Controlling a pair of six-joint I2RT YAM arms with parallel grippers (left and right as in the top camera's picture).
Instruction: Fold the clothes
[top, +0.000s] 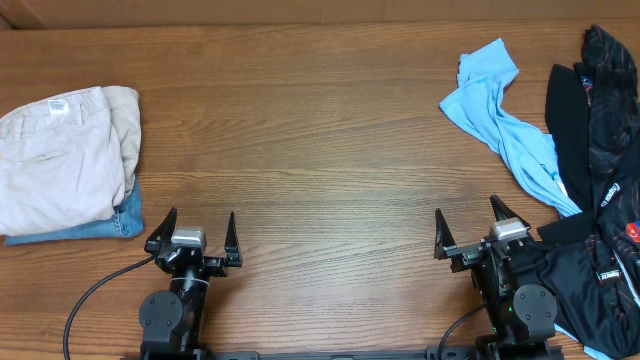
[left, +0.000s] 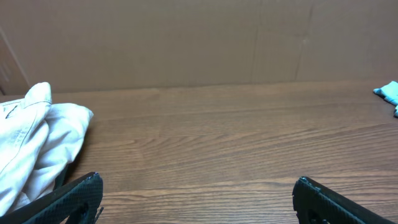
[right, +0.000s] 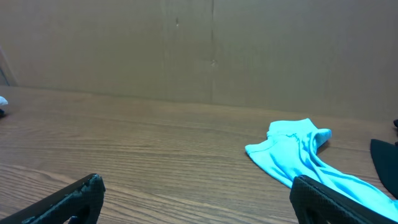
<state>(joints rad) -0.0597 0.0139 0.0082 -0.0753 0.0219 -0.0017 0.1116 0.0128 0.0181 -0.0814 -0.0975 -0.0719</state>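
The black jersey (top: 612, 120) with white and orange logos lies crumpled along the table's right edge in the overhead view, running from the far right corner down to the front right. My right gripper (top: 468, 226) is open and empty just left of the jersey's lower part; in the right wrist view (right: 196, 186) its left finger is over bare wood and its right finger in front of the light blue shirt. My left gripper (top: 194, 232) is open and empty at the front left; it also shows in the left wrist view (left: 198, 190).
A light blue shirt (top: 500, 110) lies at the right, partly under a plain black garment (top: 566, 120); the shirt also shows in the right wrist view (right: 305, 155). Folded beige clothes (top: 60, 155) sit on folded denim (top: 120, 222) at the left edge.
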